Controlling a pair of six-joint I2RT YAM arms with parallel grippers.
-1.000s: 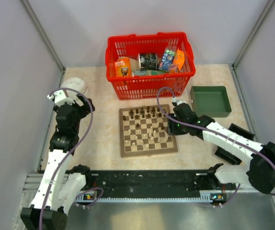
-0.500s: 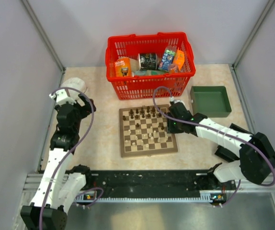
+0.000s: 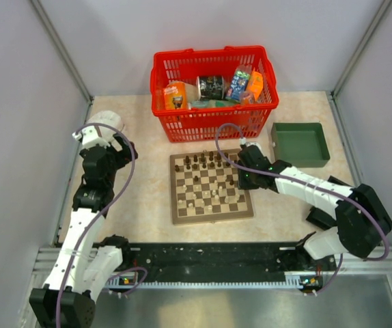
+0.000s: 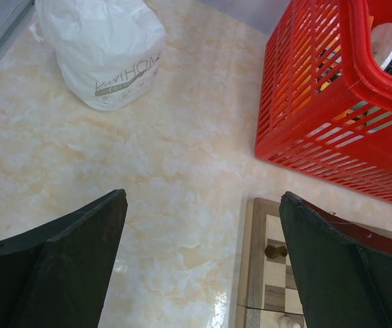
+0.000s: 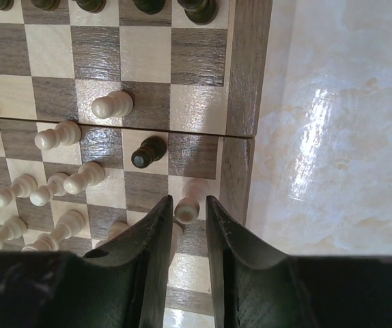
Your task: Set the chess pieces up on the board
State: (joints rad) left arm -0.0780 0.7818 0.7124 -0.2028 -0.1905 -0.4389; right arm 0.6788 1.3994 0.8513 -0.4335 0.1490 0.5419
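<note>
The board (image 3: 213, 216) lies mid-table with dark pieces (image 3: 203, 162) along its far rows and pale ones (image 3: 206, 196) scattered nearer. My right gripper (image 3: 242, 179) hangs low over the board's right edge. In the right wrist view its jaws (image 5: 190, 203) stand narrowly apart around a pale pawn (image 5: 194, 188), with a thin gap showing beside the pawn's head. A dark pawn (image 5: 147, 152) stands one square further on. My left gripper (image 4: 203, 199) is wide open above bare table by the board's left border (image 4: 247, 273), holding nothing.
A red basket (image 3: 213, 123) of packaged goods stands just behind the board. A green tray (image 3: 298, 125) sits at the back right. A white plastic bag (image 4: 104, 48) lies at the back left, near the left arm.
The right jaws have narrowed around the pale pawn, and the right wrist has edged left over the board's edge. The left arm has barely shifted.
</note>
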